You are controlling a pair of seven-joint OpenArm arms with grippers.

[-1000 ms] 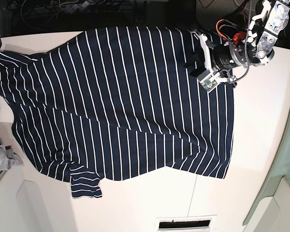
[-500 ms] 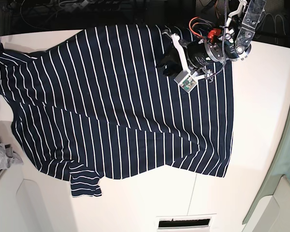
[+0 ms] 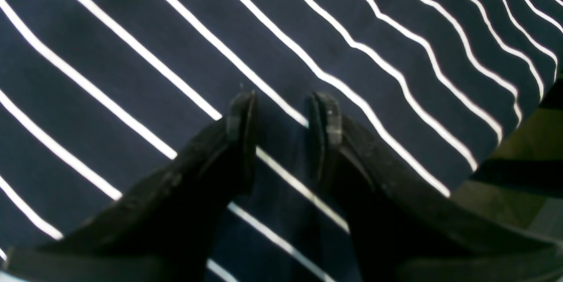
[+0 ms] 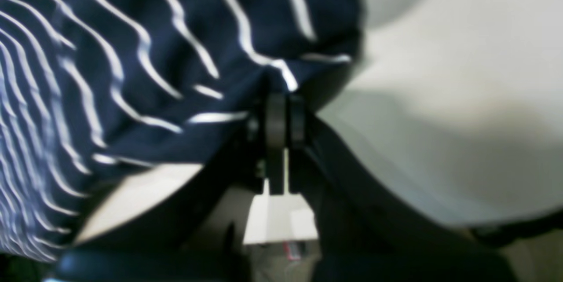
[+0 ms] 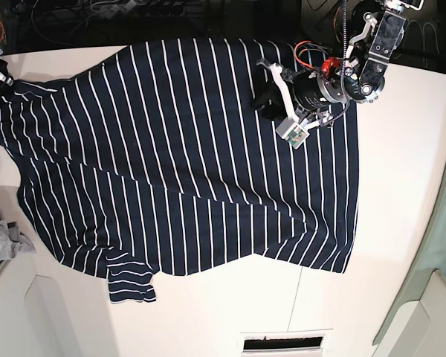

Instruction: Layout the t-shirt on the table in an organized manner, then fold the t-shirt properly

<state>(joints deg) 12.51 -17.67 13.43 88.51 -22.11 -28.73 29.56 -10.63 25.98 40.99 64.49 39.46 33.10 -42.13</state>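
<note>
**A:** Your t-shirt (image 5: 178,156) is spread over most of the white table (image 5: 401,186), stripes up, with one sleeve sticking out past the shirt's edge. Where are your grippers?

**B:** The left gripper (image 3: 281,110) is poised over the shirt's upper part with its jaws apart and only fabric under them, nothing pinched. The right gripper (image 4: 285,117) is clamped tight on a bunched edge of the t-shirt (that wrist view is blurry). There's also a grey cloth (image 5: 1,244) at the table's side.
</note>
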